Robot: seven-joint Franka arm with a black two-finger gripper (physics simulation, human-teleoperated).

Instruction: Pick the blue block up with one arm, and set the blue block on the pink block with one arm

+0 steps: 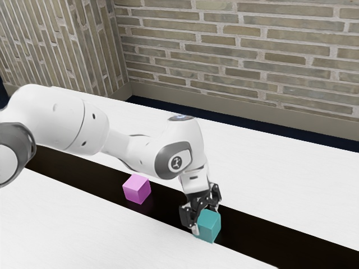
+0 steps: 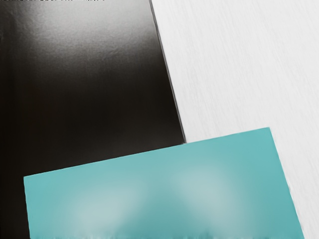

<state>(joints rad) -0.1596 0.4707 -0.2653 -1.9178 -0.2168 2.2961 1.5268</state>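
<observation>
- Blue block [image 1: 208,226] low, right of the exterior frame's centre; pink block [image 1: 137,188] left, apart.
- Gripper [image 1: 202,218] down at it; gripping or slack, cannot tell.
- Probably light, rigid, smooth: take opposite flat sides.

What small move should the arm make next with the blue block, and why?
Probably a short straight lift, once the hold is sure. The gripper is down at the blue block, which sits low on the dark strip, while the pink block stands apart toward the exterior view's left; the blue block must rise off the strip.
</observation>
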